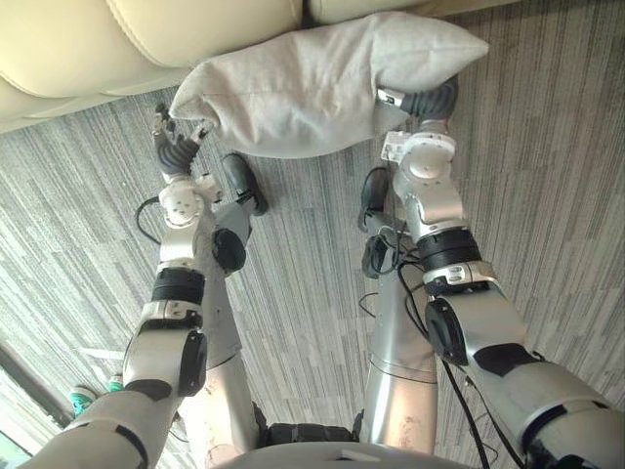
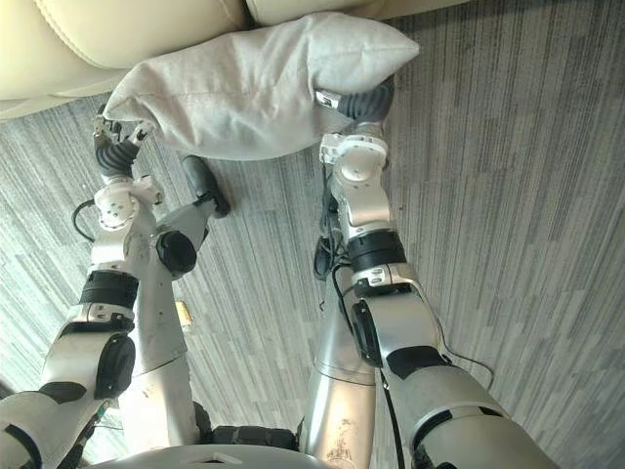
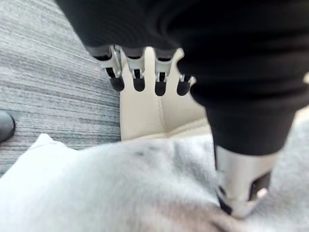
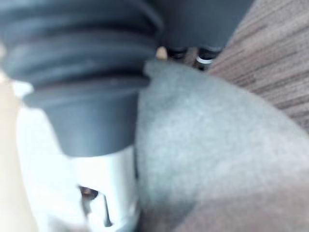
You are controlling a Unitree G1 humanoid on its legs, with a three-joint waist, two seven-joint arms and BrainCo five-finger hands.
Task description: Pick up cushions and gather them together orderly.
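Cushion and sofa first: the cream sofa [image 1: 146, 39] runs along the far edge of the grey carpet [image 1: 547, 176]. The grey cushion [image 1: 312, 83] is lifted just before it, with its long axis running left to right between both hands. The right hand [image 1: 430, 101] is at the right end, half buried, so I cannot tell its hold. The left hand [image 1: 171, 137] is at the left corner, with fingers [image 3: 137, 79] straight and off the cloth and the thumb [image 3: 241, 188] pressing on it. I judge that the sofa is the next goal, straight ahead.
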